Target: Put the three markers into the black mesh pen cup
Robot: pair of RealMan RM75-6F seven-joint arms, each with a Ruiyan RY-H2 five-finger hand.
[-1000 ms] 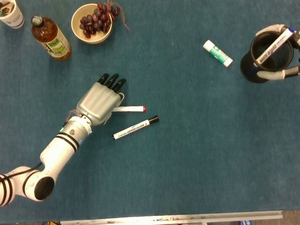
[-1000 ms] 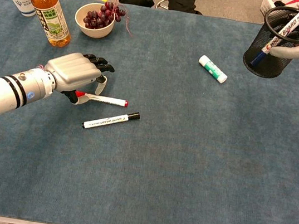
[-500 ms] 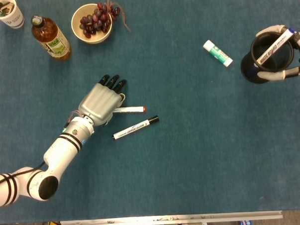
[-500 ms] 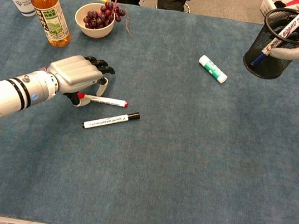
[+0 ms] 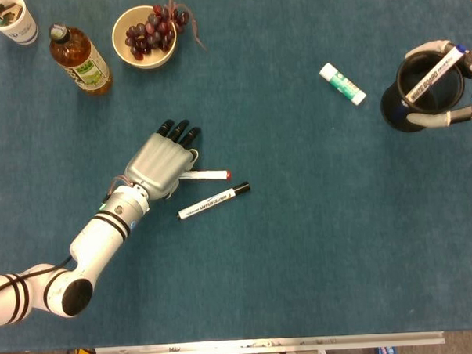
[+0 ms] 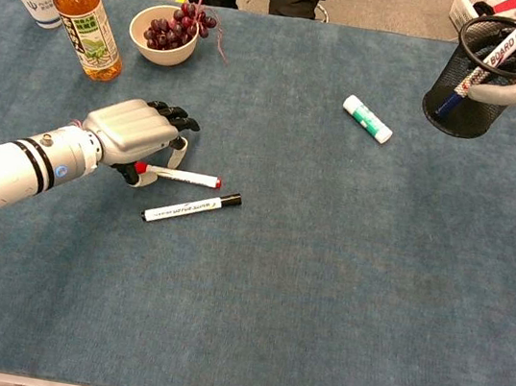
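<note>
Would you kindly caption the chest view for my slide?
Left hand at red-capped marker; black-capped marker lies beside; third in mesh cup.

Red-capped marker (image 6: 179,175): white barrel, lying flat on the desk at left-centre, its red end sitting just under the left hand (image 6: 131,130).

Black-capped marker (image 5: 214,201): white barrel with printed lettering, lying flat at a slant, just nearer than the red one.

Third marker (image 5: 430,75): white, lettered, leaning tilted inside the black mesh pen cup (image 6: 474,94), which the right hand is holding up at the far right.
</note>
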